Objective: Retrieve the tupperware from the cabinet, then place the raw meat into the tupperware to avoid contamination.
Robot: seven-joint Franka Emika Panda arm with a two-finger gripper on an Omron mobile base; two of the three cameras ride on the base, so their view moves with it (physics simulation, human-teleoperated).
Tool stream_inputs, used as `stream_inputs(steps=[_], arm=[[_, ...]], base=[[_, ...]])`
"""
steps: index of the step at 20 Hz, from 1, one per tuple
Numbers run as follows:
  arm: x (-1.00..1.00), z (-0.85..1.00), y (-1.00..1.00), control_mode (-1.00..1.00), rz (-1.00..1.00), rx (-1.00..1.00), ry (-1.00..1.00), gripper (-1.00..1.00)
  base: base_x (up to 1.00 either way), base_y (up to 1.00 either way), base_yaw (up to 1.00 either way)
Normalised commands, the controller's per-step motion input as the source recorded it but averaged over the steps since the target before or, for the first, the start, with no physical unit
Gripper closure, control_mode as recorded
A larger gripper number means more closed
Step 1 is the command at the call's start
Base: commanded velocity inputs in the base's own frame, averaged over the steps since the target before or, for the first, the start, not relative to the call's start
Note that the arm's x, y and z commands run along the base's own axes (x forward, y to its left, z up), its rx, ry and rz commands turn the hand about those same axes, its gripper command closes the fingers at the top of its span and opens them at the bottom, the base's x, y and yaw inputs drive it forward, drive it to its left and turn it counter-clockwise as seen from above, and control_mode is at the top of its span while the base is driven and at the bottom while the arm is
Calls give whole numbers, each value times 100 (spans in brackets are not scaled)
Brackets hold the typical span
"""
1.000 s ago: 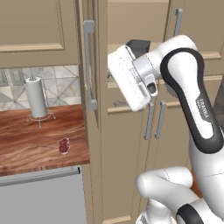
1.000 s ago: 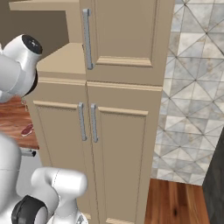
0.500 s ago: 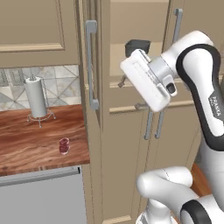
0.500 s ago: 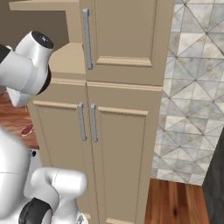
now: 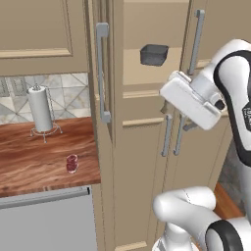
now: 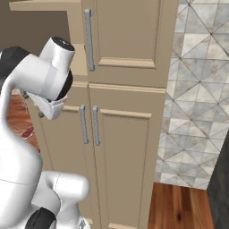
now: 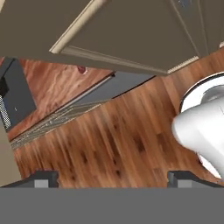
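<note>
The cabinet [image 5: 142, 152] has its upper left door swung open, seen edge-on with its long grey handle [image 5: 102, 73]. Inside, the dark grey tupperware [image 5: 154, 54] sits on the shelf. My white hand [image 5: 190, 100] hangs below and to the right of it, in front of the lower doors, apart from the container. My gripper [image 7: 113, 180] is open, its fingertips [image 7: 41, 178] wide apart with nothing between them, looking down at the floor. The raw meat [image 5: 72, 163] lies on the wooden counter [image 5: 34, 157] to the left, a small red chunk [image 7: 82, 69] [image 6: 27, 132].
A paper towel holder [image 5: 40, 109] stands at the back of the counter. A grey appliance front [image 5: 46, 220] sits under the counter. The cabinet's right doors [image 6: 129, 40] are shut. A tiled wall [image 6: 197, 89] and wooden floor [image 7: 113, 140] lie to the right and below.
My hand has swung right and down, away from the open shelf, so the tupperware now shows fully. The meat and the doors have not moved.
</note>
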Motion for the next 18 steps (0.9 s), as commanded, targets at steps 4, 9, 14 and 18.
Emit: stream_inputs(steps=[4,9,14,18], arm=[[-25,-55,-44,-100,13,-27,-4,-100],[-19,-37,-37,-100,21,-34,-16,-100],[-8,-13,-46,-100,25,-29,-29,-100],[0,0,-57,-100,21,-20,-32,-100]], base=[[0,0,0],[0,0,0],[0,0,0],[0,0,0]])
